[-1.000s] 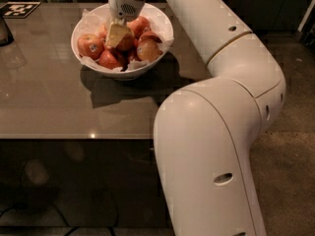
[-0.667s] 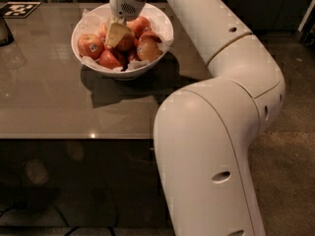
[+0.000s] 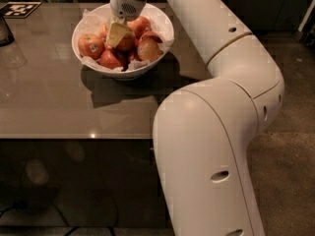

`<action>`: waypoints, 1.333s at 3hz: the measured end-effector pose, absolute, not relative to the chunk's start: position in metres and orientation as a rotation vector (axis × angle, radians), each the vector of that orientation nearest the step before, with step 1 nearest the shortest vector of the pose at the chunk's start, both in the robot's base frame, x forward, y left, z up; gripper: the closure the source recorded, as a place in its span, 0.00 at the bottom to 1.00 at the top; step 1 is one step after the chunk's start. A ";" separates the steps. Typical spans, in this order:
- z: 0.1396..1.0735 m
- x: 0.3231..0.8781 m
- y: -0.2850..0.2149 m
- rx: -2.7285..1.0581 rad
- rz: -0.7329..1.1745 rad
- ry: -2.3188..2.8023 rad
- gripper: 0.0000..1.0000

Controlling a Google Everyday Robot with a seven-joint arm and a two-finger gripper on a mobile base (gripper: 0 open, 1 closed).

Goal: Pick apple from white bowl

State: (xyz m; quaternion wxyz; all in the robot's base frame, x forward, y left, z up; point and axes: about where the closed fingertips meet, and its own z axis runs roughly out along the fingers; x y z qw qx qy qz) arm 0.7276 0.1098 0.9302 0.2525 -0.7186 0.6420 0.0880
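Observation:
The white bowl (image 3: pixel 101 69) stands on the far part of the brown table and holds several apples on crumpled white paper. My gripper (image 3: pixel 118 34) reaches down from above into the middle of the bowl. Its pale tip rests against a red apple (image 3: pixel 128 43) at the centre. A red apple with a small dark sticker (image 3: pixel 90 45) lies at the left. A paler yellow-orange apple (image 3: pixel 149 48) lies at the right. Another red apple (image 3: pixel 110 59) lies at the front. The gripper hides part of the centre apple.
The brown table (image 3: pixel 59 107) runs to a front edge low in view. A dark object (image 3: pixel 4 31) stands at the far left. A black-and-white marker tag (image 3: pixel 19 9) lies at the back left corner. My bulky white arm (image 3: pixel 211 132) fills the right side.

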 end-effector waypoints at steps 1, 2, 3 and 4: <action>0.930 0.728 0.110 -1.954 0.239 1.746 0.57; 0.930 0.728 0.110 -1.954 0.239 1.746 0.34; 0.930 0.728 0.110 -1.954 0.239 1.746 0.11; 0.930 0.728 0.110 -1.954 0.239 1.746 0.00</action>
